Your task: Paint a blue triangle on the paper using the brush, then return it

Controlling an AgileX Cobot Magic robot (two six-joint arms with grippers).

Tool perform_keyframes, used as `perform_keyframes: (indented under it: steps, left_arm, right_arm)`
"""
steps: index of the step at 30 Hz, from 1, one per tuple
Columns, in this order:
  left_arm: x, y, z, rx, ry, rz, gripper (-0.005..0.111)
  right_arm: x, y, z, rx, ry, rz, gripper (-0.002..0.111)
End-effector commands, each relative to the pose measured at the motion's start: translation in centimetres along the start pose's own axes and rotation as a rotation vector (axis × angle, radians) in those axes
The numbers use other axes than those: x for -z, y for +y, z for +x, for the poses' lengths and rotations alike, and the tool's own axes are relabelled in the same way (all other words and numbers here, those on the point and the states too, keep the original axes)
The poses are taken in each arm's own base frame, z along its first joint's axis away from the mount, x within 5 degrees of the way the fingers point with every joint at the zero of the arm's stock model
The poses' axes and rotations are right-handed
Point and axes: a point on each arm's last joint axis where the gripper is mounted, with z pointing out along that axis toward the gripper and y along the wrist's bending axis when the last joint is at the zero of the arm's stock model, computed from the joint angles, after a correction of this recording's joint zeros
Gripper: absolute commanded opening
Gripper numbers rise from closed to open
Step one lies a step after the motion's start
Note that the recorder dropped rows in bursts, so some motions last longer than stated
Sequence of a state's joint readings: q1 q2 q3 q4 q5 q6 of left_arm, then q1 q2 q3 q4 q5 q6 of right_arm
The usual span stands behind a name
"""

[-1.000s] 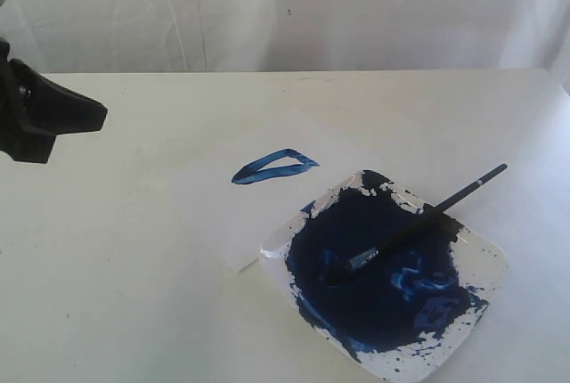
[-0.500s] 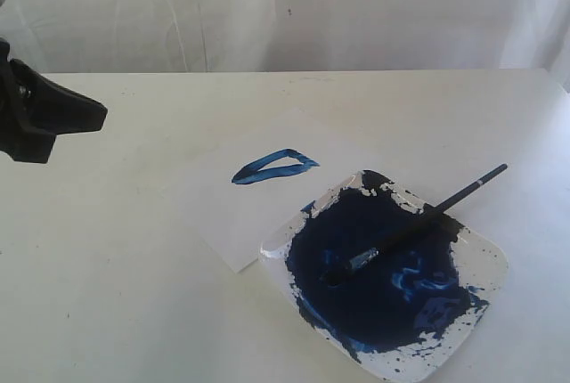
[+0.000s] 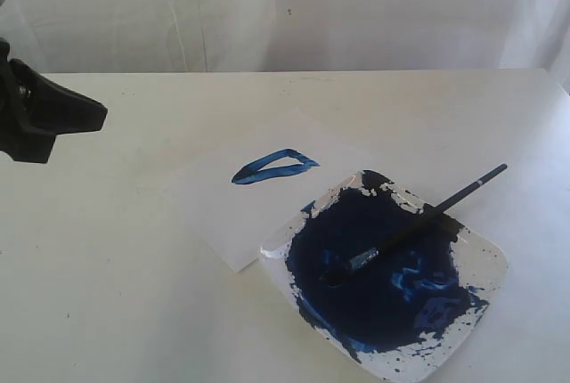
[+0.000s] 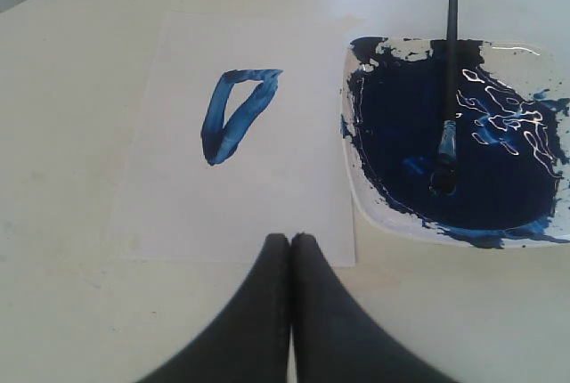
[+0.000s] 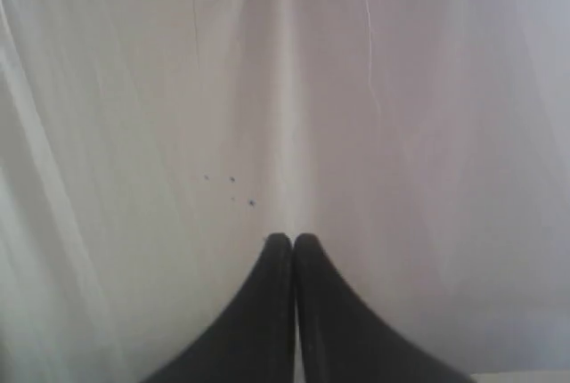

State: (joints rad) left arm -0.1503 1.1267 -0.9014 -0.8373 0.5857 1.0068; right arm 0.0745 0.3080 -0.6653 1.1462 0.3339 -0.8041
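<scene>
A small flattened blue triangle (image 3: pixel 274 167) (image 4: pixel 236 114) is painted on the white paper (image 3: pixel 233 214) (image 4: pixel 258 196) lying flat on the table. The black-handled brush (image 3: pixel 427 214) (image 4: pixel 450 62) rests across the clear square paint dish (image 3: pixel 488 263) (image 4: pixel 370 205), its bristles in the dark blue pool and its handle end sticking out past the rim. My left gripper (image 3: pixel 98 116) (image 4: pixel 290 239) hangs shut and empty at the far left, well away from the paper. My right gripper (image 5: pixel 291 239) is shut, empty, and faces the white backdrop; the exterior view does not show it.
The off-white table (image 3: pixel 134 294) runs back to a white cloth backdrop (image 3: pixel 356 9). The dish lies along the paper's near right edge. Small dark specks mark the backdrop (image 5: pixel 233 180).
</scene>
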Motion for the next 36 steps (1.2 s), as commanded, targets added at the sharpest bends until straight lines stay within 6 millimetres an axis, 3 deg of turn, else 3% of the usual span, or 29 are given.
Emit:
perform_keyframes:
  steps: [1,5,9,11,14,17,24,25,27,30,36]
  left_arm:
    - [0.2,-0.3,0.0,0.014,-0.010,0.016,0.000]
    - [0.2,-0.3,0.0,0.014,-0.010,0.016,0.000]
    - [0.2,-0.3,0.0,0.014,-0.010,0.016,0.000]
    - [0.2,-0.3,0.0,0.014,-0.010,0.016,0.000]
    - [0.2,-0.3,0.0,0.014,-0.010,0.016,0.000]
    - [0.2,-0.3,0.0,0.014,-0.010,0.016,0.000]
    - [0.2,-0.3,0.0,0.014,-0.010,0.016,0.000]
    - [0.2,-0.3,0.0,0.014,-0.010,0.016,0.000]
    - [0.2,-0.3,0.0,0.013,-0.009,0.015,0.000]
    - [0.2,-0.3,0.0,0.011,-0.008,0.014,0.000]
    - [0.2,-0.3,0.0,0.011,-0.008,0.014,0.000]
  right_arm:
    - [0.7,0.3,-0.3,-0.357,-0.036,-0.017,0.000]
    - [0.7,0.2,-0.2,-0.394,-0.034,-0.014,0.000]
    - [0.5,-0.9,1.4,-0.133,0.027,0.074,0.000]
    - [0.6,-2.0,3.4,0.005,0.119,0.144,0.000]
    - [0.9,-3.2,5.7,0.079,0.201,0.218,0.000]
    - [2.0,-5.1,10.5,0.207,0.340,0.299,0.000]
    - [4.6,-7.0,17.9,0.242,0.509,0.327,0.000]
    - [5.4,-7.5,19.9,0.282,0.555,0.333,0.000]
    - [5.7,-7.6,19.5,0.384,0.512,0.336,0.000]
    - [5.9,-7.6,19.4,0.399,0.509,0.341,0.000]
    - [5.9,-7.6,19.4,0.240,0.477,0.380,0.000]
